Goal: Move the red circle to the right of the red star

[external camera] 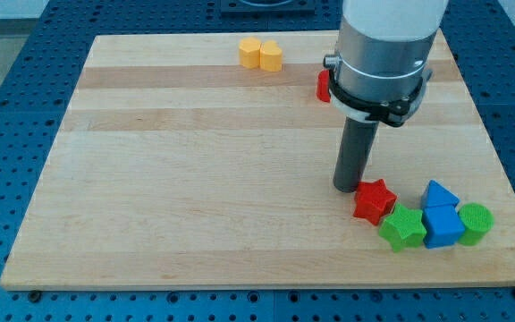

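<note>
The red star (374, 199) lies near the view's bottom right on the wooden board (195, 161). A red block (324, 85), mostly hidden behind the arm, sits near the view's top; its shape cannot be made out. My tip (347, 185) rests on the board just left of and slightly above the red star, very close to it or touching it. The red block is far above my tip.
A green star (402, 226), a blue cube (442, 225), a blue triangle (438, 194) and a green circle (475, 222) cluster right of the red star. Two yellow blocks (260, 54) sit at the view's top centre.
</note>
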